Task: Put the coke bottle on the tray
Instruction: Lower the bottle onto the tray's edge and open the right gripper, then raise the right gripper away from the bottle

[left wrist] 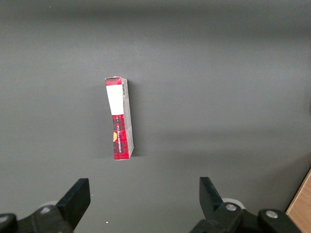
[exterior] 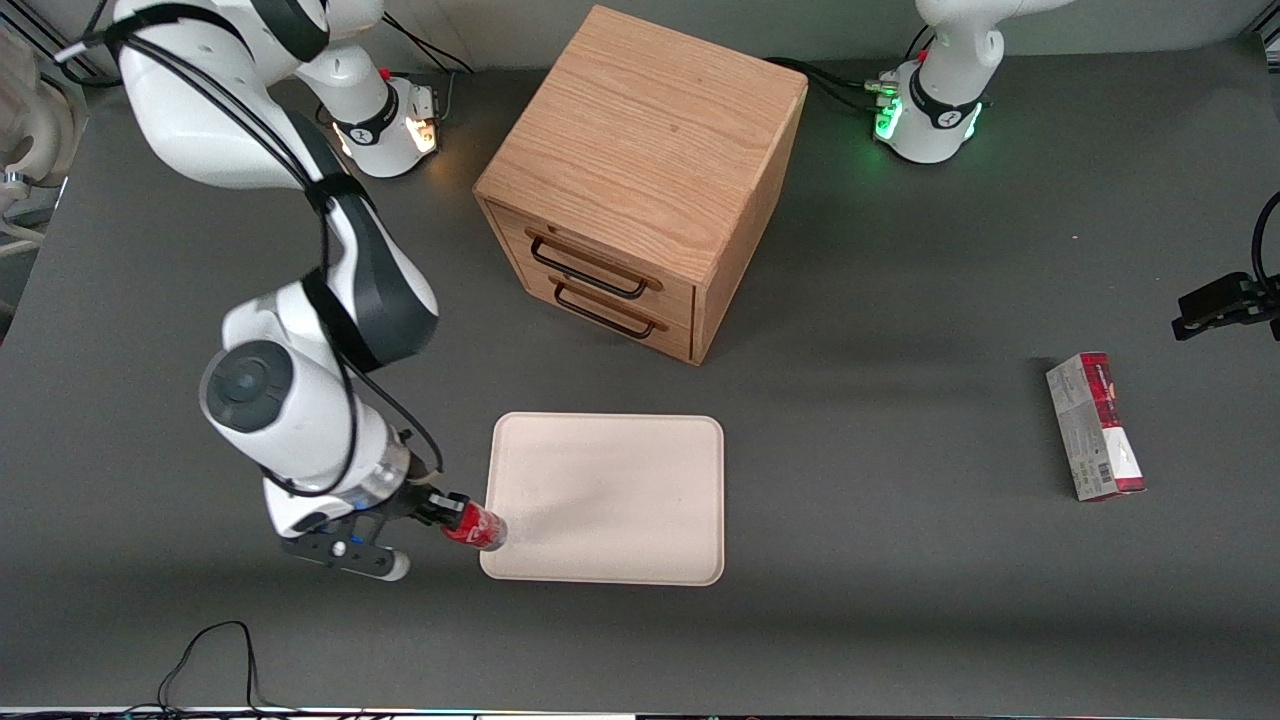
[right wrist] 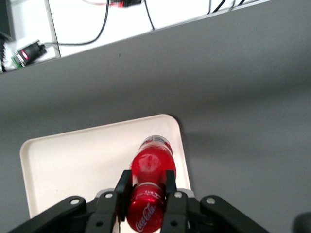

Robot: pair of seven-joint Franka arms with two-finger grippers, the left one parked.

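We record the gripper (exterior: pixel 440 512) at the tray's edge nearest the working arm, its two fingers (right wrist: pixel 122 186) clenched on the coke bottle (exterior: pixel 474 527), which it holds tilted, with the clear, greyish end reaching out over the rim of the tray (exterior: pixel 610 480). In the right wrist view the bottle (right wrist: pixel 148 187) carries white script lettering on its red body; we read it as the Coca-Cola mark, though part of it is cut off at the picture's edge. The bottle does not touch the tray (right wrist: pixel 63 160) but hangs well above it. The cream-white tray lies flat on the dark grey table (exterior: pixel 900 600). Farther from the front camera stands the wooden cabinet (exterior: pixel 640 180), turned at an angle, with two drawers and dark handles (exterior: pixel 590 270). Toward the parked arm's end of the table lies a red and grey carton (exterior: pixel 1094 426); in the left wrist view its printing (left wrist: pixel 119 119) is too small for us to read.
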